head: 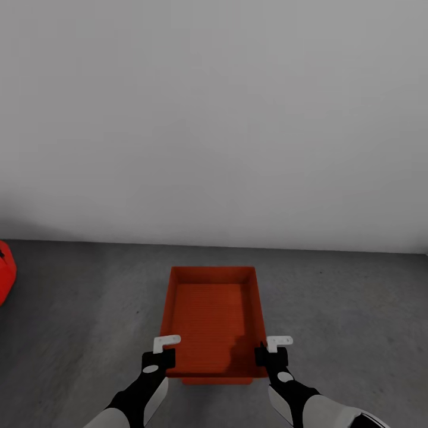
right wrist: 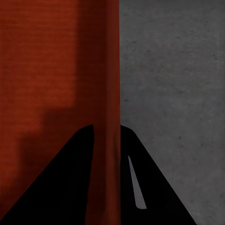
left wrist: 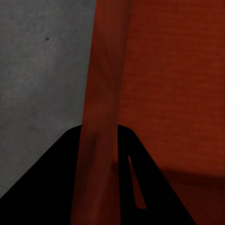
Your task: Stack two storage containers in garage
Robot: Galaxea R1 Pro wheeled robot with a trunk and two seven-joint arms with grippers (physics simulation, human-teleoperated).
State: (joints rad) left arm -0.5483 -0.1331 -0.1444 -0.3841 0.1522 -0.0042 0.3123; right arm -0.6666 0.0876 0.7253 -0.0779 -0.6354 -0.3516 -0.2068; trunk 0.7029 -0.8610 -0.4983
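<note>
One storage container point(head: 213, 318) over the grey floor point(head: 356, 309), my left gripper point(head: 158, 359) and right gripper point(head: 271, 355) jaws clamped on its side walls.

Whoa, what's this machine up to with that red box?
The robot has an orange-red storage container gripped with both arms, one on each long side wall. The left gripper and right gripper each have fingers either side of a thin wall, as both wrist views show. The container is over the dark grey concrete floor near a plain pale wall. Whether it rests on the floor or is just above it is hard to tell. A red object sits at the left edge.
</note>
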